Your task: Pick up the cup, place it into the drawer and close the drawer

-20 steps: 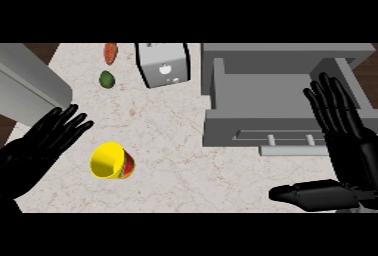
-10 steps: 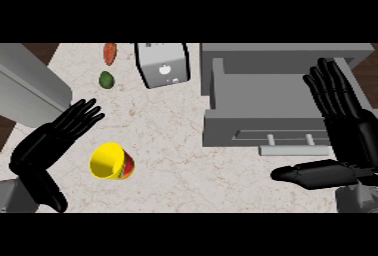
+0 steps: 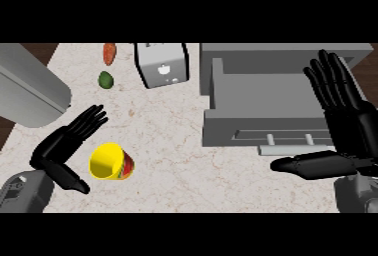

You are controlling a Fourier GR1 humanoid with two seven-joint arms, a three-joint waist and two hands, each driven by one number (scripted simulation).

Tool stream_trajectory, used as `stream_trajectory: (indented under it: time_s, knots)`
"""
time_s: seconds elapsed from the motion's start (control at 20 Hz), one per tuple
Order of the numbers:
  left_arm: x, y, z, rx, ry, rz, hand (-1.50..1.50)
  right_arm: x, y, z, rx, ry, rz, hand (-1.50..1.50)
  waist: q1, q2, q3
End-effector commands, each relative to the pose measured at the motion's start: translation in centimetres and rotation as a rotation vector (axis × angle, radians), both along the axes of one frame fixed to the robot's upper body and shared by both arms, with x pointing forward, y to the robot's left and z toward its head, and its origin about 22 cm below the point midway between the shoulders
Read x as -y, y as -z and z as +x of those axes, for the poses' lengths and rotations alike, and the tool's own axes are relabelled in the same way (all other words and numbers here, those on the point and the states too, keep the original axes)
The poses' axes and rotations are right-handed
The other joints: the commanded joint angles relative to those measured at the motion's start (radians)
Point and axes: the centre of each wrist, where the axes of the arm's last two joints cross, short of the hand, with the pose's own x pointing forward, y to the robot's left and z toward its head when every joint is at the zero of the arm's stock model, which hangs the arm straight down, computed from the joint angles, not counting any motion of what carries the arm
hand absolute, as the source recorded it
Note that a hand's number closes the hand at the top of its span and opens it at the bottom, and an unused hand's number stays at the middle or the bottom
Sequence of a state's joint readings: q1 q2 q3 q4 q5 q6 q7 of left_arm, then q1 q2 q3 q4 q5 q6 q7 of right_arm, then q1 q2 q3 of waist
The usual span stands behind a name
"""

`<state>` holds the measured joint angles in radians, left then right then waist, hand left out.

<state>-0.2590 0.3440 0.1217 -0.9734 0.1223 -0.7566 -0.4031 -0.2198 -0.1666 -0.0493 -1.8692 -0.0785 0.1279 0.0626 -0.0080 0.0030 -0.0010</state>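
A yellow cup with a red and green outside stands upright on the marble counter, its mouth up. My left hand is open just left of the cup, fingers straight and pointing up and right, not touching it. The grey drawer stands pulled open at the right, its inside bare, with a handle on its front. My right hand is open over the drawer's right side, fingers straight upward and thumb stretched left below the drawer front.
A silver toaster stands at the back centre. A green avocado and an orange carrot lie at the back left. A large grey cylinder rises at the left edge.
My left hand has moved right and forward, closing in beside the cup. My right hand has shifted slightly forward over the drawer. The cup has not moved.
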Motion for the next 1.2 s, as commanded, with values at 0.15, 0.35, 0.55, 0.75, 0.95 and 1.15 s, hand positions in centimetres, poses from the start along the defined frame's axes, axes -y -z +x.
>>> stream_trajectory:
  time_s: [0.15, 0.35, 0.55, 0.75, 0.95, 1.15]
  knots:
    - [-2.5, 3.5, -0.6, -0.018, 0.009, -0.019, -1.50, 0.4, 0.8, 1.4, -0.008, -0.007, 0.013, -1.50, -0.001, 0.002, 0.000]
    - [-0.7, 6.5, -1.8, 0.008, -0.004, 0.020, -1.50, 1.3, -1.5, 1.2, 0.009, -0.014, -0.010, -1.50, -0.013, 0.005, -0.002]
    - [-1.3, 5.9, -0.3, 0.009, -0.016, 0.015, -1.50, 0.8, -1.4, 0.3, 0.008, -0.011, 0.001, -1.50, -0.023, 0.007, -0.003]
    - [-2.0, 6.9, -1.7, 0.021, -0.027, -0.005, -1.50, -0.3, -1.7, 1.0, 0.018, -0.003, 0.003, -1.50, -0.017, 0.009, -0.004]
    - [-0.4, 8.5, -2.5, 0.024, -0.021, -0.023, -1.50, 0.0, -2.4, 1.2, 0.013, -0.024, 0.006, -1.50, -0.020, 0.010, -0.004]
    - [0.1, 8.7, -2.1, 0.042, -0.023, -0.025, -1.50, 0.8, -1.6, 0.4, 0.007, -0.017, -0.001, -1.50, -0.027, 0.009, -0.004]
